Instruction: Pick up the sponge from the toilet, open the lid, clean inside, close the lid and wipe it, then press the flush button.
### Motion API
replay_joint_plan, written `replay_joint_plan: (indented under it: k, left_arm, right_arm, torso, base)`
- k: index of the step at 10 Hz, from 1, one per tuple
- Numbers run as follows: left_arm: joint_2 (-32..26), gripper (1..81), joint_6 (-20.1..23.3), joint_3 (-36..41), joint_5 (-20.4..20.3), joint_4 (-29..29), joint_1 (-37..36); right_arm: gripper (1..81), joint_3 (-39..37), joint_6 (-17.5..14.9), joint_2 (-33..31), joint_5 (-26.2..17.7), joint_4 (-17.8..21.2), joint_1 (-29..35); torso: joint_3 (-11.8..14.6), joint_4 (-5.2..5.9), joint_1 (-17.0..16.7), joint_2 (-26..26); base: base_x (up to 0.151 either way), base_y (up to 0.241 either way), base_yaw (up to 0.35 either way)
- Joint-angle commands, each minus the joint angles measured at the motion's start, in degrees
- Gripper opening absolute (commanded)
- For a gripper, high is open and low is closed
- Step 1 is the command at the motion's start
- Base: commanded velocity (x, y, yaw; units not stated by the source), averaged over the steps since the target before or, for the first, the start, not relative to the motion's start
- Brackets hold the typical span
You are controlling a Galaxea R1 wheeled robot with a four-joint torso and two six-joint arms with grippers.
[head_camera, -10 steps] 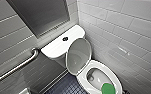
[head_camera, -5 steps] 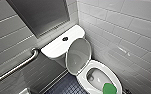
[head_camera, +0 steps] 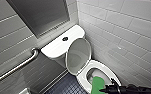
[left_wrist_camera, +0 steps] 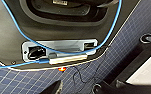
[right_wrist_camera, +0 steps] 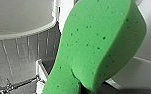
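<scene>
Green sponge [head_camera: 98, 84] hangs over toilet [head_camera: 107, 67] bowl, lid up against tank, flush btn [head_camera: 65, 38] on tank top. R gripper [head_camera: 103, 88] clamped on sponge's lower end, arm in from right. Vs 0.5 s ago, sponge slightly further in over bowl; R gripper and arm now in view. L gripper [left_wrist_camera: 78, 90] above tiled floor [left_wrist_camera: 131, 35]: open.
</scene>
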Motion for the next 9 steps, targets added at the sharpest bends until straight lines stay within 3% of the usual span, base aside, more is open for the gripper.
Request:
replay_joint_plan:
  k: [1,5,9]
  left_arm:
    - [2.4,81.1,0.3,0.2,5.5,0.4,3.3]
    - [2.2,81.1,0.3,0.2,5.5,0.4,3.2]
    - [2.2,81.1,0.3,0.2,5.6,0.4,2.9]
  right_arm:
    - [1.0,-9.5,1.6,9.0,-10.8,0.5,13.8]
    - [1.0,-27.3,1.6,25.4,-13.4,0.4,17.1]
    - [1.0,-35.3,1.5,34.6,-14.3,0.1,17.5]
  torso:
    - [0.0,0.00,0.0,0.0]
    - [0.0,0.00,0.0,0.0]
    - [0.0,0.00,0.0,0.0]
  base:
    - [0.000,0.000,0.000]
    - [0.000,0.000,0.000]
    - [0.000,0.000,0.000]
